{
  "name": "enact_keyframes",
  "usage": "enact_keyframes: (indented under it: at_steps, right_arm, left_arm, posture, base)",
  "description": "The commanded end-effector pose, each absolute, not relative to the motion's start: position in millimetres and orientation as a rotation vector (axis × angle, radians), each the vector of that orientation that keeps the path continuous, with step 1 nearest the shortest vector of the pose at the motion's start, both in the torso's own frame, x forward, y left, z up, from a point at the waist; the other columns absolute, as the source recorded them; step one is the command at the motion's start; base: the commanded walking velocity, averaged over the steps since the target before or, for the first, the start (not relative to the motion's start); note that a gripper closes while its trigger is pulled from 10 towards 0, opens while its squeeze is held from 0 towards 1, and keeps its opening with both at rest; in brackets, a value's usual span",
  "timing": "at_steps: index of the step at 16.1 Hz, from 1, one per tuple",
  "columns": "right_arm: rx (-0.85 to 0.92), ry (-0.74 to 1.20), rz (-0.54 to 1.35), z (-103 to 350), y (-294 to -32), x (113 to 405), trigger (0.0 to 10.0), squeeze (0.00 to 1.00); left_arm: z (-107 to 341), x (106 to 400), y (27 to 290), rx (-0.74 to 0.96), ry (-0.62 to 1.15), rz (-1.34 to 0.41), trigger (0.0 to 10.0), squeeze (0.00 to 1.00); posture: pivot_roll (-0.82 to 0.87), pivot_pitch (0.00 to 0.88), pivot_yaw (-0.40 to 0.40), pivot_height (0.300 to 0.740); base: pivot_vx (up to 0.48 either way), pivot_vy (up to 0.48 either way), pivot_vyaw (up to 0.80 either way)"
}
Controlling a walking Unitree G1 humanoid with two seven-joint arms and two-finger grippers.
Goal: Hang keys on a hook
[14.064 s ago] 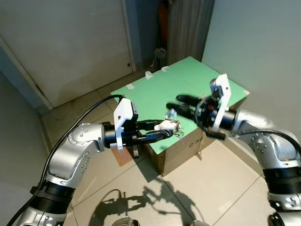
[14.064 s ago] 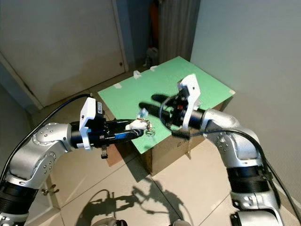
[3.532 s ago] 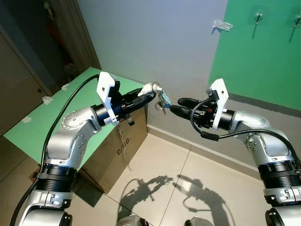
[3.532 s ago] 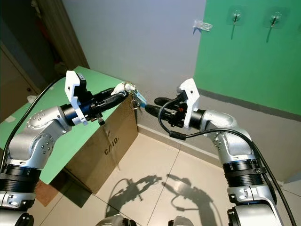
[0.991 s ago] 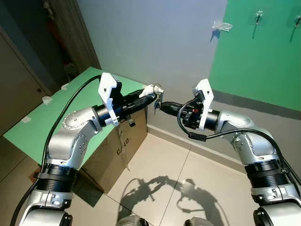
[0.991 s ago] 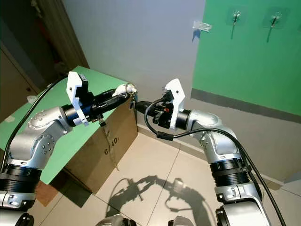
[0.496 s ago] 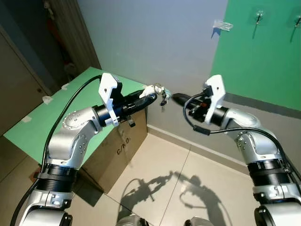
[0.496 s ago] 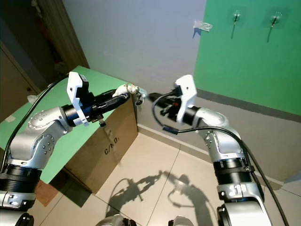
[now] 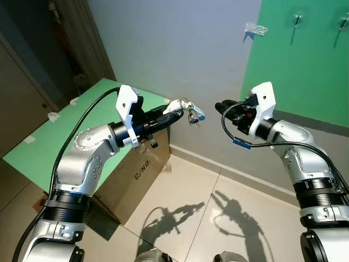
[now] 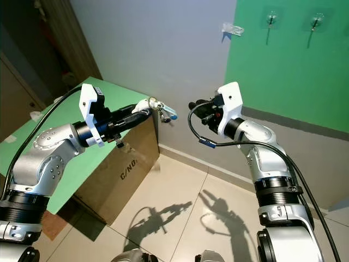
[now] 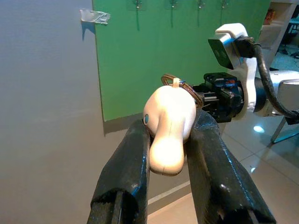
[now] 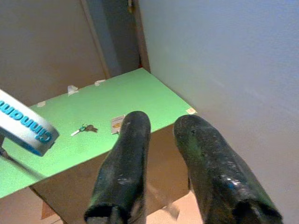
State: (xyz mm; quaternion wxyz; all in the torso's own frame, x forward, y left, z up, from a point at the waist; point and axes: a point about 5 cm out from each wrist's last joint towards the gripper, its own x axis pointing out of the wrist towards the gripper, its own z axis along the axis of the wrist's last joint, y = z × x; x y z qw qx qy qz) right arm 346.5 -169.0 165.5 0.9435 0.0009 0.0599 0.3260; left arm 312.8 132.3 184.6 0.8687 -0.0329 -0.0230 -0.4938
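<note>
My left gripper [image 9: 172,113] is held out in front of me, shut on a cream-white key fob [image 11: 169,126]. From the fob's ring hang keys [image 9: 191,115] and a blue-and-white tag [image 12: 24,124], in the air past the box corner. My right gripper [image 9: 224,105] faces the keys from the right, a short gap away, its fingers [image 12: 135,140] slightly apart and holding nothing. Small hooks [image 9: 298,18] are fixed high on the green wall panel [image 9: 305,71] at the upper right, well above both grippers.
A cardboard box with a green top [image 9: 82,128] stands at my left under the left arm. On it lie another small set of keys [image 12: 86,127] and a card [image 12: 117,123]. A piece of clear tape [image 9: 255,28] sits on the grey wall. Tiled floor lies below.
My right gripper, at the hanging keys a second ago, has drawn back right and slightly up, holding nothing. The left gripper still holds the fob, and the keys have swung a little.
</note>
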Motion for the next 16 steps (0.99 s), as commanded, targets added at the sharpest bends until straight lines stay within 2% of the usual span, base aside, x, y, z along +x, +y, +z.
enact_keyframes:
  at_steps: [1, 11, 16]
  right_arm:
    - [0.0, 0.123, 0.74, 167.7, -164.9, 342.3, 10.0, 1.0]
    - [-0.034, 0.226, 1.008, 173.7, -177.4, 319.4, 10.0, 1.0]
    - [-0.053, 0.266, 1.112, 173.2, -169.7, 311.0, 10.0, 1.0]
  left_arm:
    - [189.3, 314.5, 134.2, -0.042, -0.058, -1.033, 0.0, 0.0]
    - [188.5, 313.8, 141.5, -0.008, -0.038, -1.04, 0.0, 0.0]
    - [190.6, 313.5, 140.4, 0.003, -0.042, -1.065, 0.0, 0.0]
  posture:
    - [-0.17, 0.033, 0.112, 0.74]
    - [-0.18, 0.044, 0.116, 0.74]
    - [-0.18, 0.045, 0.12, 0.74]
  base:
    - [0.0, 0.0, 0.0]
    - [0.0, 0.0, 0.0]
    - [0.0, 0.0, 0.0]
